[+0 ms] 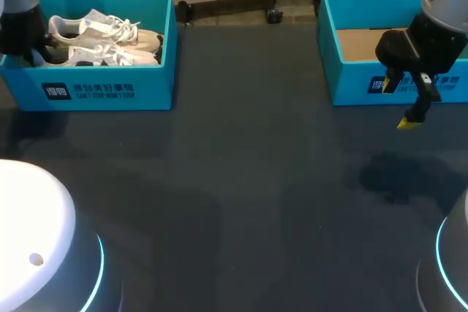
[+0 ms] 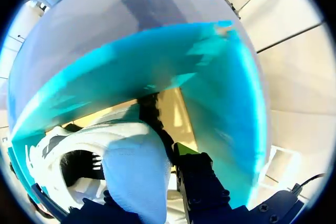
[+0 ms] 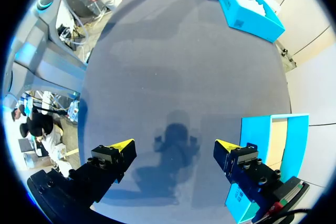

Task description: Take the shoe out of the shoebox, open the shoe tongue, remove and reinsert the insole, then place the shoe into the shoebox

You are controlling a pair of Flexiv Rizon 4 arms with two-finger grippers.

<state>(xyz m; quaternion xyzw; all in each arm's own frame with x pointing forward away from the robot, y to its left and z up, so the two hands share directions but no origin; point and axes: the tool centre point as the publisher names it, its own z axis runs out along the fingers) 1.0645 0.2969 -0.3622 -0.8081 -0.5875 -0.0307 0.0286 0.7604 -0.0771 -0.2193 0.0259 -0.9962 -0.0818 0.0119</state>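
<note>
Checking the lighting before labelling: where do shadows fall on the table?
Head view: the right tool casts a shadow on the table below it. Right wrist view: that shadow lies between its open fingers. Left wrist view: the shoe is bright, its opening dark.

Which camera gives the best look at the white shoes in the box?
The head view: both white shoes show side by side inside the left shoebox. The left wrist view shows only one shoe, close up. The right wrist view shows them tiny, far across the table.
</note>
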